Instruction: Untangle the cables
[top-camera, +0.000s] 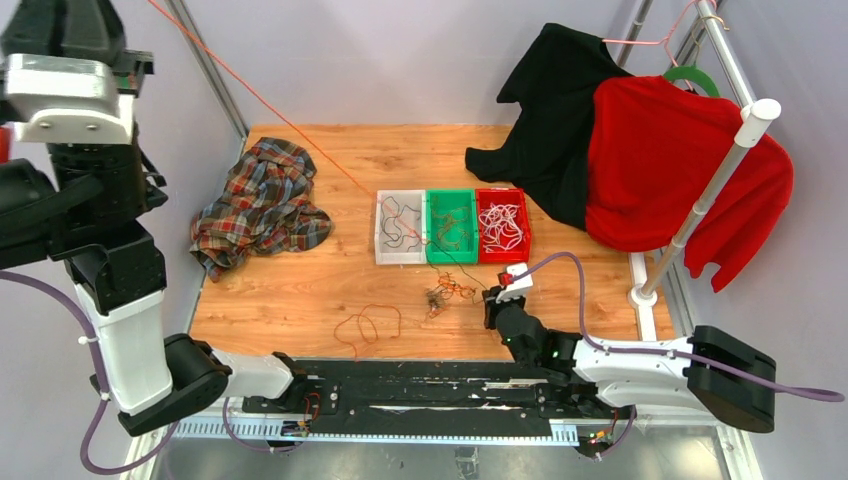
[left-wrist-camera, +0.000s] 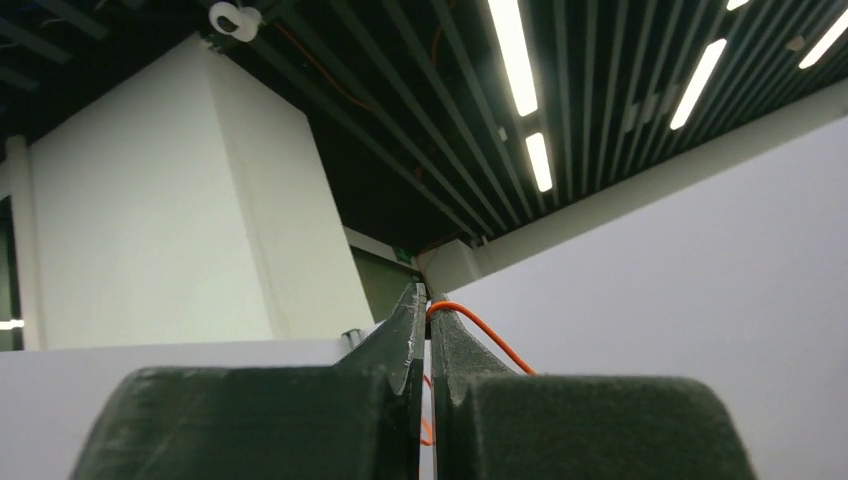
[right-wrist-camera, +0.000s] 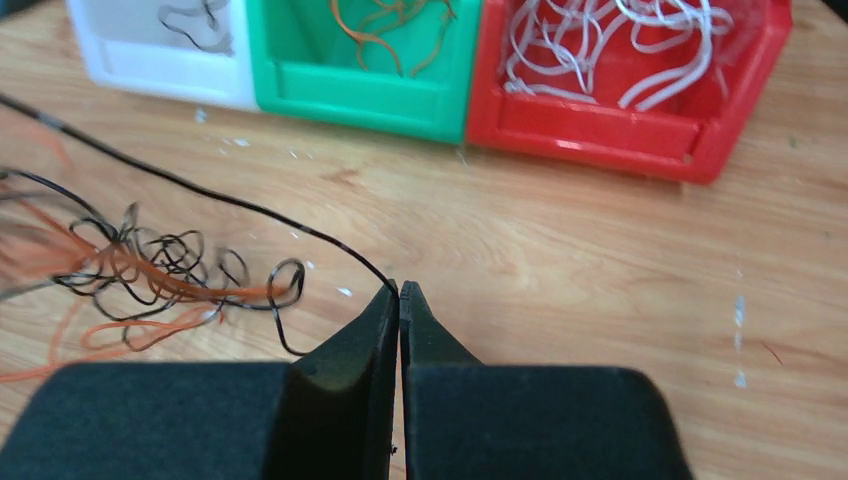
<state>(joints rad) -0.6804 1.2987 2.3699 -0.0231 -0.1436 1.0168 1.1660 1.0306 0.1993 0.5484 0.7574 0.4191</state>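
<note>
A tangle of thin black and orange cables (top-camera: 440, 292) lies on the wooden table in front of the bins; the right wrist view shows this tangle (right-wrist-camera: 150, 265) to the left of my fingers. My right gripper (right-wrist-camera: 399, 290) is low over the table, shut on a black cable (right-wrist-camera: 200, 187) that runs left and away toward the tangle. My left gripper (left-wrist-camera: 428, 305) is raised high and points upward, shut on an orange cable (left-wrist-camera: 490, 335). That orange cable (top-camera: 260, 100) stretches taut from the top left down to the table. A loose orange loop (top-camera: 370, 322) lies near the front edge.
Three small bins stand in a row: white (top-camera: 381, 240) with black wires, green (top-camera: 433, 252) with orange ones, red (top-camera: 526, 240) with white ones. A plaid shirt (top-camera: 262, 205) lies at the left. Black (top-camera: 555, 110) and red (top-camera: 670, 165) garments hang on a rack (top-camera: 715, 185) at the right.
</note>
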